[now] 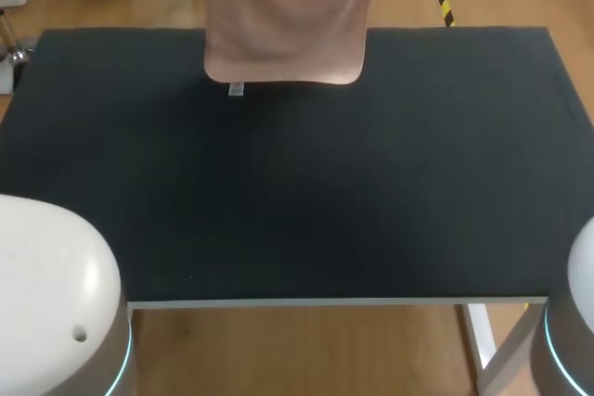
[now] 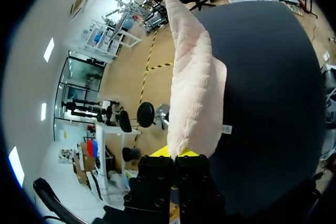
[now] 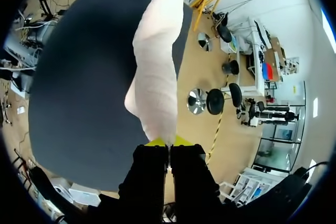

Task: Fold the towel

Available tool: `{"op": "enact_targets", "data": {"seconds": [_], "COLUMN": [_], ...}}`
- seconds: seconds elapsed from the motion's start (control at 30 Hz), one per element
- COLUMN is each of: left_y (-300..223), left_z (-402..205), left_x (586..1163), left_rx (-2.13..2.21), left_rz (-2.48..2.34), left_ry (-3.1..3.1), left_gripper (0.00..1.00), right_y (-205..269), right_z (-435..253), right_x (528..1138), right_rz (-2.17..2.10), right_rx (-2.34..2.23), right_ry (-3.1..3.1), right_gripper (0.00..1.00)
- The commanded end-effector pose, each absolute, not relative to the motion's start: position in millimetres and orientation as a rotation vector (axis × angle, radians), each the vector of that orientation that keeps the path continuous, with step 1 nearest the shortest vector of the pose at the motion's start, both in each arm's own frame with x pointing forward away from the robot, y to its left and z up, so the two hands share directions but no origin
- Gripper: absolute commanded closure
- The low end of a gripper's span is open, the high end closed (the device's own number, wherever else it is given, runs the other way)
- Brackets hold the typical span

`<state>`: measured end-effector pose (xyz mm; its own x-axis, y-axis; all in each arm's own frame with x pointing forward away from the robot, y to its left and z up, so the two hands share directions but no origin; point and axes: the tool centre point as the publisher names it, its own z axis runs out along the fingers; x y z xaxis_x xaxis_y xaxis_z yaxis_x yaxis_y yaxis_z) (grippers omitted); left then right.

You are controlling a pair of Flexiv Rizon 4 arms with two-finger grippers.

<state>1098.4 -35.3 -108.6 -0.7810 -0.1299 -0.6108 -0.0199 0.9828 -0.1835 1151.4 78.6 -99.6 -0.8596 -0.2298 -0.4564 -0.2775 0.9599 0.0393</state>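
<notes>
2 grippers hold 1 towel (image 1: 283, 25) up in the air between them, stretched along its top edge. The left gripper (image 2: 175, 153) points out along that edge, its 2 yellow fingertips pressed together on one upper corner of the cloth. The right gripper (image 3: 169, 142) faces it from the other end, with its 2 yellow tips pinched on the opposite corner. Each wrist view shows the other arm's yellow tips at the far end of the towel.

From the head view, the pale pink towel hangs flat and upright over the far edge of the black table (image 1: 325, 201), left of the middle. Its lower edge shows nearer than that far edge, against the black tabletop, and whether it touches the tabletop cannot be told. 1 small white label (image 1: 236, 89) dangles below the lower edge, near the left corner.

2 white arm bases stand at the near corners: the left base (image 1: 51, 294) and the right base (image 1: 575, 322).
</notes>
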Motion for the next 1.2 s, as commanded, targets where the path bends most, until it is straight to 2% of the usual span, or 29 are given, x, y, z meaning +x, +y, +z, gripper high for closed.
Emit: {"op": "enact_targets", "data": {"seconds": [0.03, 0.27, 0.6, 0.97, 1.2], "left_y": [-24.8, -24.0, -17.1, -14.6, -18.8], "left_z": [-127.1, -166.3, -187.2, -187.4, -218.3], "left_x": [1050.8, 1006.2, 959.1, 948.9, 968.5], "left_rx": [-0.113, -0.153, -0.19, -0.165, -0.166], "left_rz": [-0.249, -0.307, -0.307, -0.323, -0.342], "left_ry": [2.452, 2.552, 2.62, 2.633, 2.71], "left_gripper": [1.0, 1.0, 1.0, 1.0, 1.0], "right_y": [64.5, 64.7, 73.8, 74.3, 71.4], "right_z": [-112.5, -136.3, -162.3, -177.3, -206.2], "right_x": [1104.1, 1057.9, 1011.0, 980.4, 995.5], "right_rz": [0.182, 0.26, 0.389, 0.407, 0.277], "right_rx": [-0.36, -0.351, -0.337, -0.282, -0.207], "right_ry": [2.615, 2.658, 2.733, 2.803, 2.849], "right_gripper": [1.0, 1.0, 1.0, 1.0, 1.0]}}
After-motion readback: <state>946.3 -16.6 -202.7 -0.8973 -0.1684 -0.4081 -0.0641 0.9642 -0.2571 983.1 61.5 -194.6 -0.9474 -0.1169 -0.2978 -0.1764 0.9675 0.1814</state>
